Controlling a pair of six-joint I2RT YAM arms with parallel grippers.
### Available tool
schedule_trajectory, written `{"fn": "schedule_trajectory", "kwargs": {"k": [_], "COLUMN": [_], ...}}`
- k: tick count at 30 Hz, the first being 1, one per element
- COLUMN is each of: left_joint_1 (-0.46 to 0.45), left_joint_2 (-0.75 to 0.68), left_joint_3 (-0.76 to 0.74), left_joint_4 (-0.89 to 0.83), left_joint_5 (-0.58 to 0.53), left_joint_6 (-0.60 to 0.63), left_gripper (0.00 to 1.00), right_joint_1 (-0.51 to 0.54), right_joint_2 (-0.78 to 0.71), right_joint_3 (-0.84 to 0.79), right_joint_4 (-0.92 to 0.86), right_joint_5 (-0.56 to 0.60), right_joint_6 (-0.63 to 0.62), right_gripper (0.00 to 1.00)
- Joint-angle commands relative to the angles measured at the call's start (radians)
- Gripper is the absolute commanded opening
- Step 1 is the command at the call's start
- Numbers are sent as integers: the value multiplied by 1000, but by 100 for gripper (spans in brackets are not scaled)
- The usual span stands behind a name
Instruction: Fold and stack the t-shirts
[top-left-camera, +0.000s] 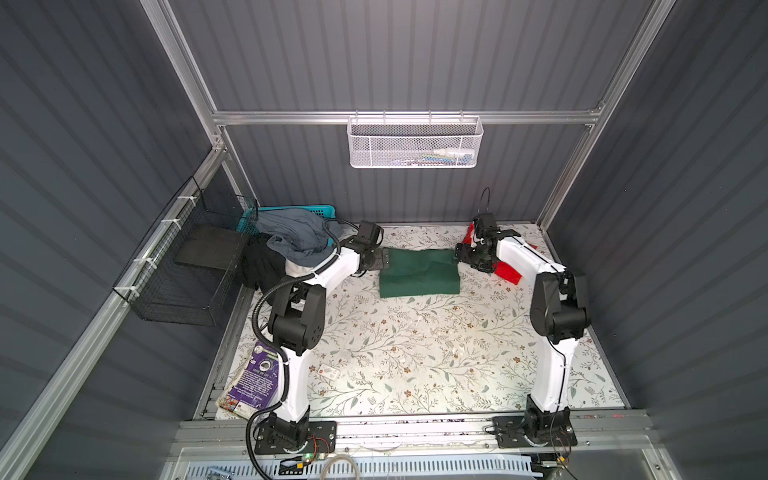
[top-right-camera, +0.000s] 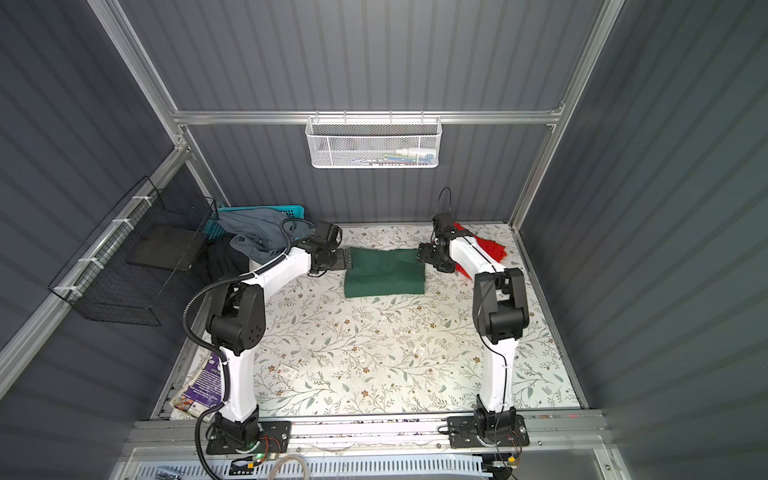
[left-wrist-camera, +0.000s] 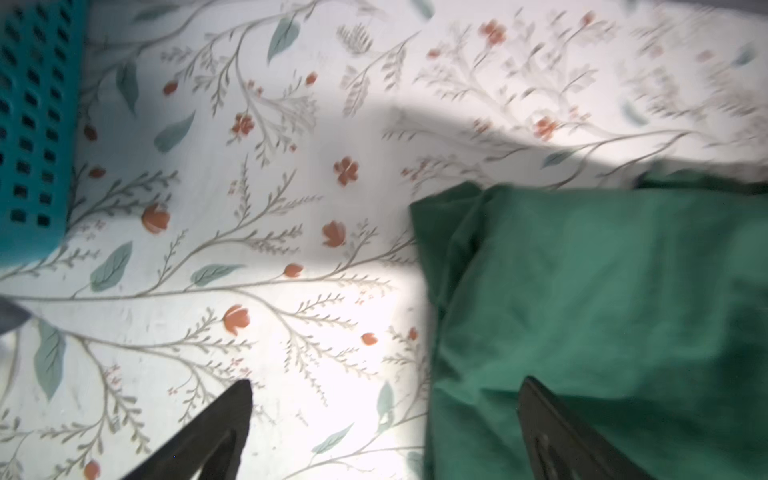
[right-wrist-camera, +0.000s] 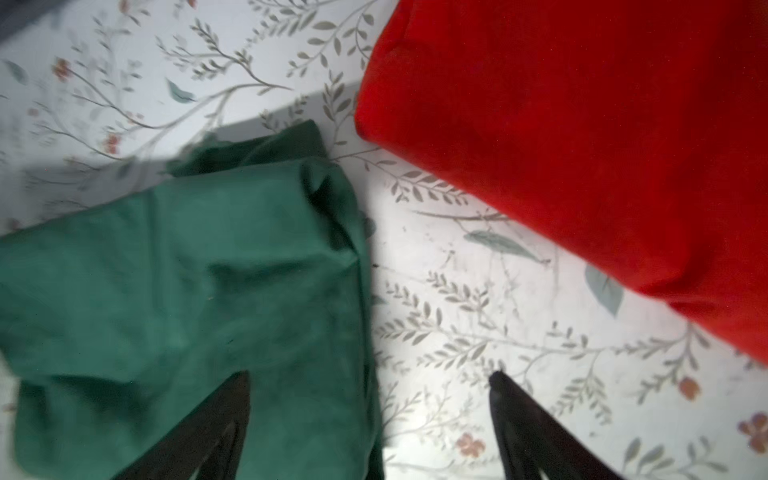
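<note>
A dark green t-shirt (top-left-camera: 419, 272) (top-right-camera: 383, 272) lies folded into a rectangle at the back middle of the table. My left gripper (top-left-camera: 384, 261) (left-wrist-camera: 384, 384) hovers open over its left edge, one finger above the cloth, one above the table. My right gripper (top-left-camera: 457, 257) (right-wrist-camera: 370, 376) stands open over the green shirt's (right-wrist-camera: 187, 291) right edge, holding nothing. A folded red t-shirt (top-left-camera: 508, 272) (right-wrist-camera: 582, 145) lies at the back right, mostly hidden behind the right arm in both top views.
A teal plastic basket (top-left-camera: 307, 210) (left-wrist-camera: 33, 124) at the back left holds a heap of grey and black clothes (top-left-camera: 291, 237). A black wire basket (top-left-camera: 183, 266) hangs on the left wall, a white mesh basket (top-left-camera: 415, 143) on the back wall. A purple booklet (top-left-camera: 253, 380) lies front left.
</note>
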Motion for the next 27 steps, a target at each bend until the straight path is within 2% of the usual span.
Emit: {"fn": "schedule_trajectory", "kwargs": {"k": [1, 6, 12, 17, 27], "left_joint_1": [-4, -4, 8, 27, 81], "left_joint_2": [3, 49, 144, 216, 274], "left_joint_3": [28, 62, 131, 202, 189], "left_joint_4": [31, 48, 28, -20, -20], "left_joint_5": [78, 152, 54, 39, 81], "left_joint_6": [21, 25, 21, 21, -37], "left_gripper": [100, 100, 100, 100, 100], "right_joint_1": [-7, -7, -1, 35, 44], "right_joint_2": [-56, -136, -181, -165, -78], "right_joint_3": [-104, -258, -382, -396, -401], "right_joint_4": [107, 186, 222, 170, 146], "right_joint_5": [-133, -185, -126, -35, 9], "right_joint_6": [60, 110, 105, 68, 71], "right_gripper": [93, 93, 90, 88, 75]}}
